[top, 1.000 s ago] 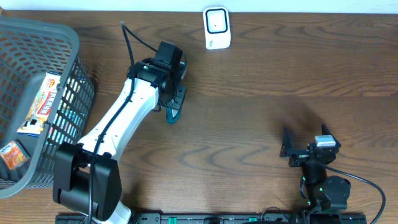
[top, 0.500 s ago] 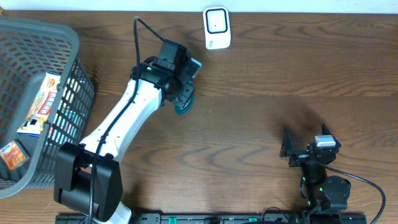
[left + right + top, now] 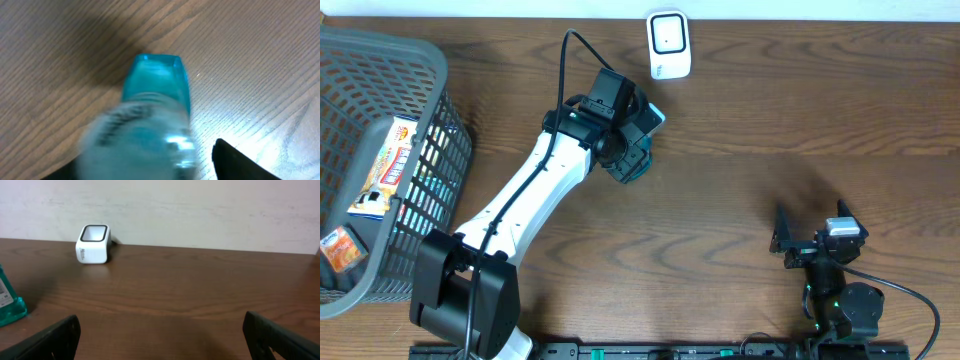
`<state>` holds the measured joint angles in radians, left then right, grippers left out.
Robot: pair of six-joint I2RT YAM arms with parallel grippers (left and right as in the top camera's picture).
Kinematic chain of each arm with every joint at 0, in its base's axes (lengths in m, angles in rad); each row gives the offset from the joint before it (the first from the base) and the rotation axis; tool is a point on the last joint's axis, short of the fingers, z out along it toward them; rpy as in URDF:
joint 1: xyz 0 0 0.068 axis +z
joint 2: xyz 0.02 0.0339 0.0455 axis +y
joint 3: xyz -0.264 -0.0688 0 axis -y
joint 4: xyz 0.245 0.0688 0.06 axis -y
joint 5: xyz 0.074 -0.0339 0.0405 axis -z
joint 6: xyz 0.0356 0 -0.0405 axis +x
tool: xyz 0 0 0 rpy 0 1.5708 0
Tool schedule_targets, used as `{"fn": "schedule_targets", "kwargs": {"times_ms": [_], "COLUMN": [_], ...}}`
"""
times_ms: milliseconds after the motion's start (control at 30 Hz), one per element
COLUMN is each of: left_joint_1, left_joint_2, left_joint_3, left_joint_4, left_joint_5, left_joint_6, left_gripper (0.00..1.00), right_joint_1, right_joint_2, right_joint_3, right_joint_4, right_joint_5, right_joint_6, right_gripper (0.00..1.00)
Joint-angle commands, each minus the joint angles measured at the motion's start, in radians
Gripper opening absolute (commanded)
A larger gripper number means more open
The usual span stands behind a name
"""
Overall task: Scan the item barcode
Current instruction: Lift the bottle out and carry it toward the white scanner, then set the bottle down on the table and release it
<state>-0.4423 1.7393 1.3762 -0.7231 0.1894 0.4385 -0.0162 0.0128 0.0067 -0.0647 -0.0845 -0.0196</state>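
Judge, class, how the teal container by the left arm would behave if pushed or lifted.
The teal container looks like glossy translucent plastic, so it is probably stiff yet slippery to grip. Its squared end suggests sliding rather than rolling. Seen from the right wrist, it appears to stand on the table, so a high push might tip it.

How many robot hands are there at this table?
2. The left hand is at the teal bottle, near the white scanner; the right hand sits open and empty at the near right. None seems hidden.
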Motion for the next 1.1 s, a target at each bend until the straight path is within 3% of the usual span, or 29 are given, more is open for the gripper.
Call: {"fn": "schedule_targets", "kwargs": {"times_ms": [0,67,100,133,333,467,567,667,800,967,1067], "left_joint_1": [0.000,0.000,0.000,0.000,0.000,0.000,0.001,0.014,0.120,0.418,0.634], "left_joint_2": [-0.002,-0.002,-0.002,-0.003,-0.101,-0.251,-0.386,-0.499,-0.613,-0.650,-0.628], "left_joint_3": [0.019,0.019,0.019,0.020,0.032,0.032,0.032,0.032,0.032,0.032,0.032], "left_joint_4": [0.003,0.003,0.003,0.004,-0.001,-0.004,0.012,0.061,0.141,0.126,0.060], "left_joint_5": [0.012,0.012,0.012,0.009,-0.043,-0.050,-0.140,-0.327,-0.613,-0.618,-0.515], "left_joint_6": [0.018,0.017,0.017,0.017,-0.043,-0.047,-0.071,-0.188,-0.436,-0.689,-0.824], "left_gripper": [0.71,0.76,0.92,0.98,0.98,0.98,0.98,0.98,0.98,0.98,0.98], "right_joint_1": [0.018,0.018,0.018,0.018,0.018,0.018,0.018,0.018,0.018,0.018,0.018], "right_joint_2": [-0.002,-0.002,-0.002,-0.002,-0.002,-0.002,-0.002,-0.002,-0.002,-0.002,-0.002], "right_joint_3": [-0.001,-0.001,-0.001,-0.001,-0.001,-0.001,-0.001,-0.001,-0.001,-0.001,-0.001], "right_joint_4": [-0.004,-0.004,-0.004,-0.004,-0.004,-0.004,-0.004,-0.004,-0.004,-0.004,-0.004], "right_joint_5": [0.008,0.008,0.008,0.008,0.008,0.008,0.008,0.008,0.008,0.008,0.008], "right_joint_6": [-0.004,-0.004,-0.004,-0.004,-0.004,-0.004,-0.004,-0.004,-0.004,-0.004,-0.004], "right_gripper": [0.99,0.99,0.99,0.99,0.99,0.99,0.99,0.99,0.99,0.99,0.99]}}
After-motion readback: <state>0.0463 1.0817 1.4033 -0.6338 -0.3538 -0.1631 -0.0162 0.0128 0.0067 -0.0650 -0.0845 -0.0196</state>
